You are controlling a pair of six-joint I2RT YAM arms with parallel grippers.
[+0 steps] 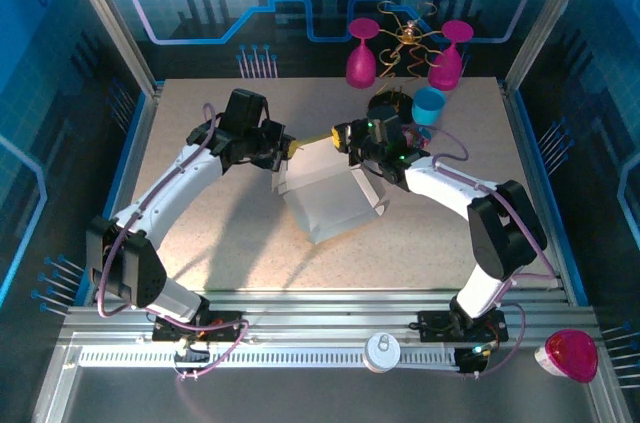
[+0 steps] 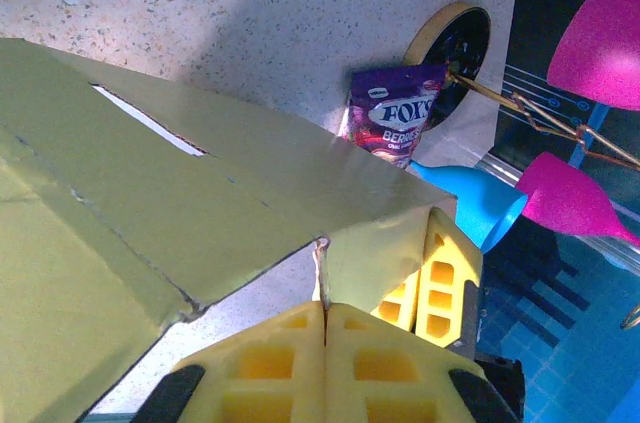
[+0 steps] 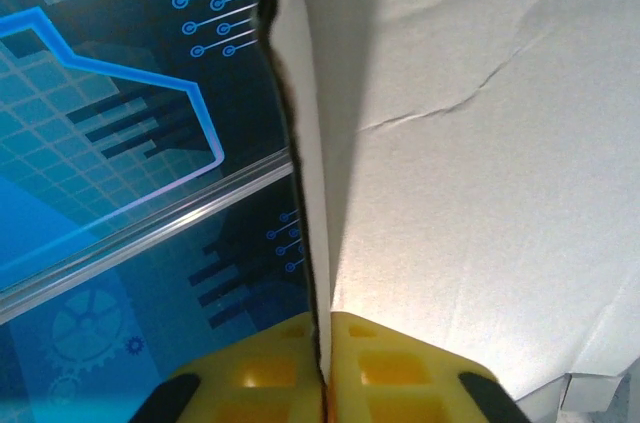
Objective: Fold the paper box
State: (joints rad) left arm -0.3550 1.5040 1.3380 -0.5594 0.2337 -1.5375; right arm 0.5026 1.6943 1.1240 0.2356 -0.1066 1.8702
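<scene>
The paper box (image 1: 330,198) is held half raised at the table's middle, its pale inside facing up in the top view. In the left wrist view its yellow outer panel (image 2: 150,213) shows a cut slot and creases. My left gripper (image 2: 325,311) is shut on a small flap at the box's far edge, also seen from above as the left gripper (image 1: 287,149). My right gripper (image 3: 327,331) is shut on a thin edge of the pale sheet (image 3: 470,163). From above, the right gripper (image 1: 342,137) is close beside the left one. Its yellow fingers (image 2: 440,283) appear behind the flap.
A purple snack packet (image 2: 390,121) and a blue cup (image 1: 430,105) sit just behind the grippers near a dark round disc (image 2: 455,43). Two pink goblets (image 1: 361,55) (image 1: 447,58) and a gold wire stand (image 1: 405,35) line the back edge. Blue patterned walls enclose the table.
</scene>
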